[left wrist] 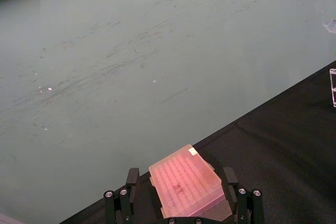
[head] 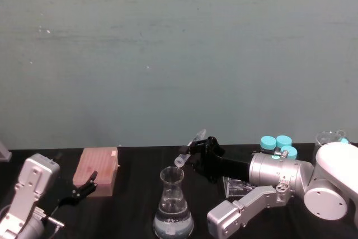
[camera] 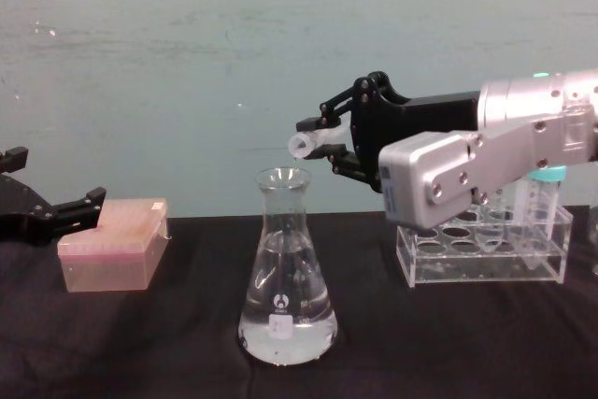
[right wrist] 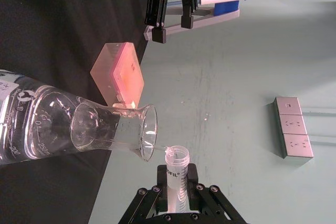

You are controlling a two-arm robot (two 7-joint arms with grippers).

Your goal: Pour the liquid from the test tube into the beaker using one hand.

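The beaker (camera: 285, 273) is a tall clear conical flask standing mid-table, with clear liquid (camera: 283, 324) in its wide base; it also appears in the head view (head: 173, 205). My right gripper (camera: 338, 143) is shut on the test tube (camera: 310, 143), a slim clear tube tilted nearly level. The tube's whitish rim hangs just above the beaker's mouth (right wrist: 149, 132). In the right wrist view the test tube (right wrist: 176, 167) points at that mouth and a thin thread of liquid (right wrist: 161, 148) bridges the two. My left gripper (head: 84, 186) rests open at the table's left.
A pink tip box (camera: 114, 245) lies at the left, right by the left gripper's open fingers (left wrist: 131, 182). A clear plastic rack (camera: 481, 254) with turquoise-capped tubes (head: 278, 144) stands at the right under my right arm. Another clear glass vessel (head: 330, 137) sits far right.
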